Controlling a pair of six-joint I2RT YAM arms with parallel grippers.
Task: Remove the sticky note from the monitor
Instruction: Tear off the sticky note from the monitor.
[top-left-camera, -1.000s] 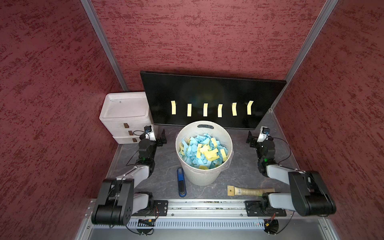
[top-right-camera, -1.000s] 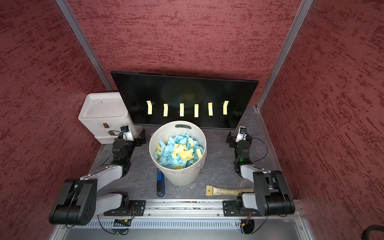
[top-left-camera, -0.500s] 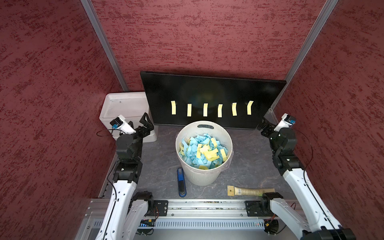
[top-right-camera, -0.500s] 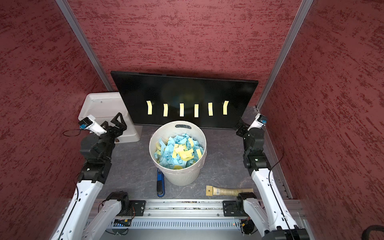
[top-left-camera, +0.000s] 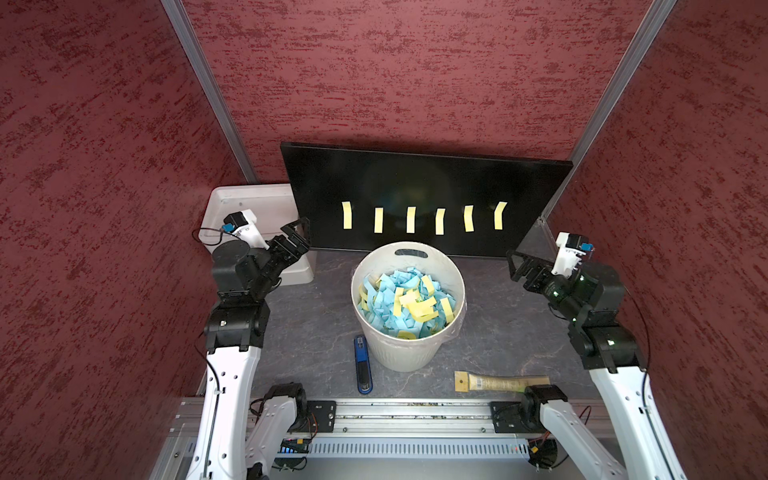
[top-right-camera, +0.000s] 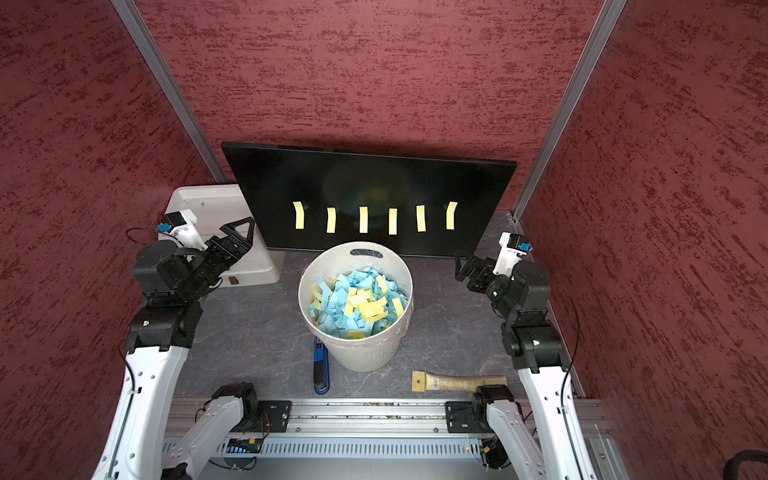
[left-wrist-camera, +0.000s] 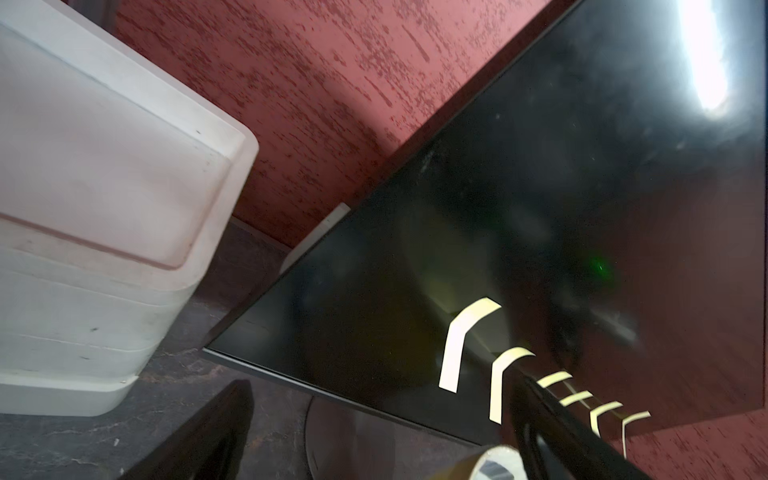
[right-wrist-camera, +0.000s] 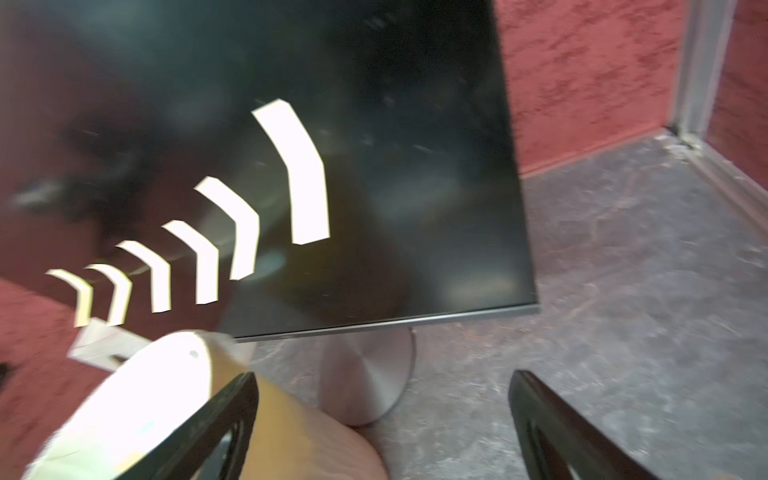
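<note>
Red textured walls (top-left-camera: 415, 83) enclose a grey tabletop (top-left-camera: 316, 324); the monitor (top-left-camera: 374, 178) stands upright at the back, its dark face toward me; six yellow sticky notes (top-left-camera: 411, 219) cross the lower half of the screen in a row, from the note at my left end (top-left-camera: 346, 215) to the note at my right end (top-left-camera: 500, 215); each strip's long axis runs up and down the glass; both wrist views show the strips kinked, part flat on the screen and part standing off it; which end is stuck I cannot tell. A white bin (top-left-camera: 399, 357) filled with blue and yellow paper strips sits just before the screen, between my arms. My left gripper (top-left-camera: 300, 236) hangs beside the monitor's left edge, jaws spread wide and empty; the left-end note lies ahead and inboard of it. My right gripper (top-left-camera: 513, 266) hangs by the lower right corner, likewise spread and empty; the right-end note lies ahead, above and inboard. Finding: neither arm touches a note; each is near its own end note and well apart from the middle ones; I judge neither clearly nearer; the pinch should close across a strip's narrow width.
</note>
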